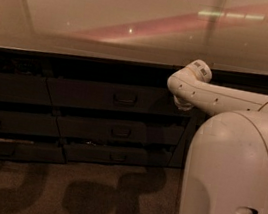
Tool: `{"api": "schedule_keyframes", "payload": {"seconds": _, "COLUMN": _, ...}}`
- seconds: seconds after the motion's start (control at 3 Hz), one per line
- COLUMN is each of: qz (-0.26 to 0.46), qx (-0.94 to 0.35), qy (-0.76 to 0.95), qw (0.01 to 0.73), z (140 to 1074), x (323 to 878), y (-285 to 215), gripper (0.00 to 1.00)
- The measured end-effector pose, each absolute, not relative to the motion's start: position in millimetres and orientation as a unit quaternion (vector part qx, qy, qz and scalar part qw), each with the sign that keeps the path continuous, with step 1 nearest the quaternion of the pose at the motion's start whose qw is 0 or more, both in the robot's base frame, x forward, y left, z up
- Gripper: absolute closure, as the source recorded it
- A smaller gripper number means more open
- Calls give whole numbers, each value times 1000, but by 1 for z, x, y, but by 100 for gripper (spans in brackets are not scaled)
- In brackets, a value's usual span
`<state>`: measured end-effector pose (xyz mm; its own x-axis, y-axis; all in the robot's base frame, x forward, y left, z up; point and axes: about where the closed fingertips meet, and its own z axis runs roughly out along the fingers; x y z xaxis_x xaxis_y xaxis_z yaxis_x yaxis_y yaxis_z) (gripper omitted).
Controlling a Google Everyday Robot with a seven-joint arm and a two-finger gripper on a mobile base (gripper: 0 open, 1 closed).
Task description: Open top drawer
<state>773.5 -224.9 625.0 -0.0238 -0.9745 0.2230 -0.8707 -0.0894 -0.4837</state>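
Note:
The top drawer [90, 97] is the widest and tallest dark front just under the counter, with a small rectangular pull handle [125, 98] at its middle. Its front sits flush with the neighbouring fronts, so it looks shut. My white arm [211, 96] reaches in from the right, with its bent joint [192, 75] in front of the drawer's upper right corner. My gripper shows as a small white part just below the bent joint.
Two shallower dark drawers [119, 133] [116, 156] lie below the top one, and more fronts [5, 86] stand to the left. A pale glossy countertop [112, 19] runs above. My white body [233, 180] fills the lower right. Brown floor [59, 193] lies in front.

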Motion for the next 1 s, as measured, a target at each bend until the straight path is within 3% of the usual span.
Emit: {"api": "schedule_keyframes", "payload": {"seconds": 1.0, "qz": -232, "qx": -698, "qy": 667, "qw": 118, "z": 628, "x": 775, "y": -225, "gripper": 100}}
